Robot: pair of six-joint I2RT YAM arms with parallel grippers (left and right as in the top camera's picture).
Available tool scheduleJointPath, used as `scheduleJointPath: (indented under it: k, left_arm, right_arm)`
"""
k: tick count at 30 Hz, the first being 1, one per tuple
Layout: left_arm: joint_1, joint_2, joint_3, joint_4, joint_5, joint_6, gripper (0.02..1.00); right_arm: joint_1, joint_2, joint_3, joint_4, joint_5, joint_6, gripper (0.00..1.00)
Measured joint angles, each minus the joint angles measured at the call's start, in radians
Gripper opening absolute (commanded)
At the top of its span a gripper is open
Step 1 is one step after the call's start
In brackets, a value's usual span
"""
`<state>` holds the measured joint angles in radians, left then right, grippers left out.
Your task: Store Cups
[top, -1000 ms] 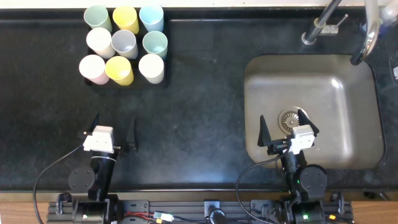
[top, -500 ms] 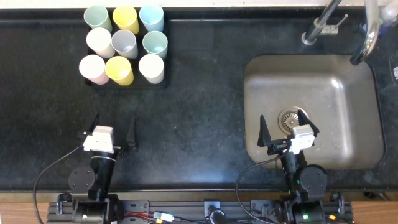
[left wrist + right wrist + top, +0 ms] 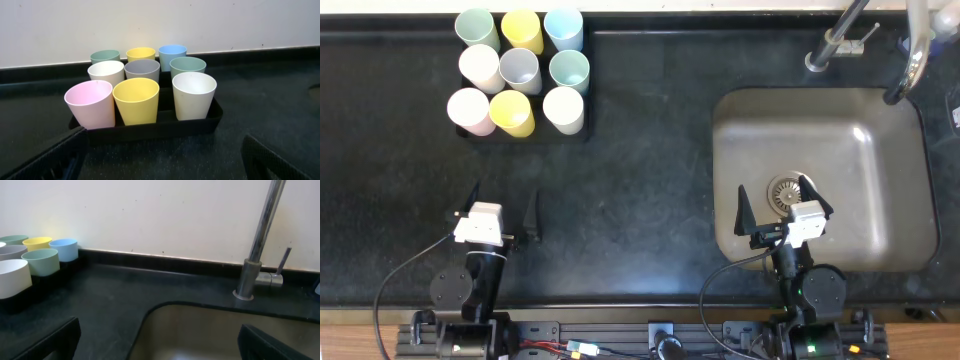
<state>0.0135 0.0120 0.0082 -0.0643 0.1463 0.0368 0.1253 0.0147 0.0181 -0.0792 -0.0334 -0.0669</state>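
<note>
On the dark counter (image 3: 640, 150) nine cups (image 3: 520, 70) are being held closely packed in a black tray (image 3: 150, 131), the left pincer (image 3: 503, 206) near it and the right pincer (image 3: 775, 205) well apart from it both being held wide open and empty, so neighbouring cups are probably being endangered by any wide-fingered grasp.

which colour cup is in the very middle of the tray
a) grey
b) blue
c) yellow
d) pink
a: the grey cup stands at the centre of the three-by-three grid in the black tray.
</note>
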Motion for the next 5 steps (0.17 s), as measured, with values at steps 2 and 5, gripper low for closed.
scheduleJointPath:
  k: [2,5]
  left_arm:
    - [0.0,0.0,0.0,0.0,0.0,0.0,1.0]
    - [0.0,0.0,0.0,0.0,0.0,0.0,1.0]
  right_arm:
    - [0.0,0.0,0.0,0.0,0.0,0.001,0.998]
    - [0.0,0.0,0.0,0.0,0.0,0.0,0.996]
